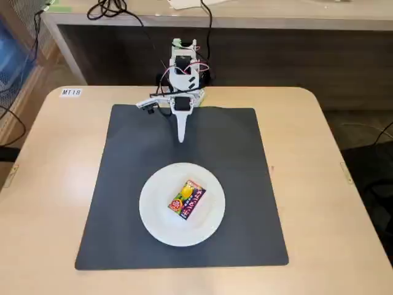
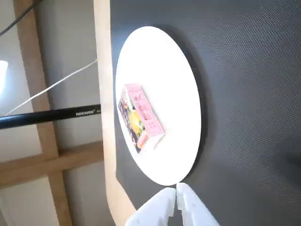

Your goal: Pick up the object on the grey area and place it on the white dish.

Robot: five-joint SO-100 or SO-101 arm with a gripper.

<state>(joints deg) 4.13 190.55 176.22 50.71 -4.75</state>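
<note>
We see the little box (image 1: 186,199) lying flat in the middle of the white plate (image 1: 155,215), on the near part of the grey mat (image 1: 245,184). Our gripper (image 1: 181,139) is clenched, grasping nothing, at the mat's far side.

A beige table (image 1: 49,184) carries a dark grey mat (image 1: 245,184) and the arm's base (image 1: 183,92).

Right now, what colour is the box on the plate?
Red and yellow, pink side; the box shows best in the wrist view.
</note>
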